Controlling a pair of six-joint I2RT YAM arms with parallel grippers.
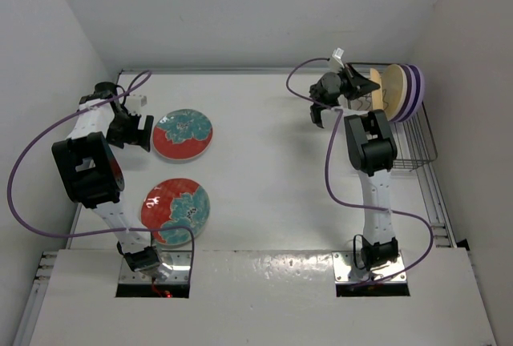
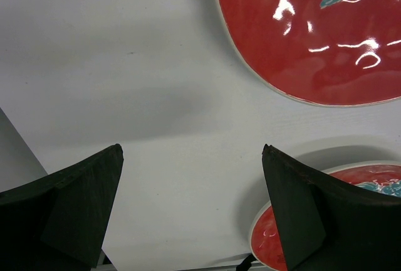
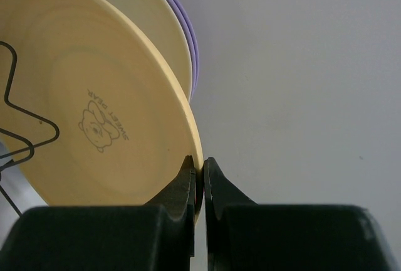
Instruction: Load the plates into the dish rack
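My right gripper (image 1: 357, 87) is shut on the rim of the orange-yellow plate (image 1: 371, 99) and holds it upright at the left end of the dish rack (image 1: 418, 150). In the right wrist view my right gripper (image 3: 202, 164) pinches that plate (image 3: 94, 114). Behind it stand the cream plate (image 3: 160, 23) and two lilac plates (image 3: 190, 42). Two red floral plates lie flat on the table, one far (image 1: 183, 134) and one near (image 1: 175, 211). My left gripper (image 1: 143, 132) is open and empty, just left of the far red plate.
In the left wrist view my open left gripper (image 2: 192, 152) hangs over bare white table (image 2: 156, 83). One red plate (image 2: 313, 39) fills the top right, and another's rim (image 2: 266, 239) shows by the right finger. Walls close in on the left, back and right.
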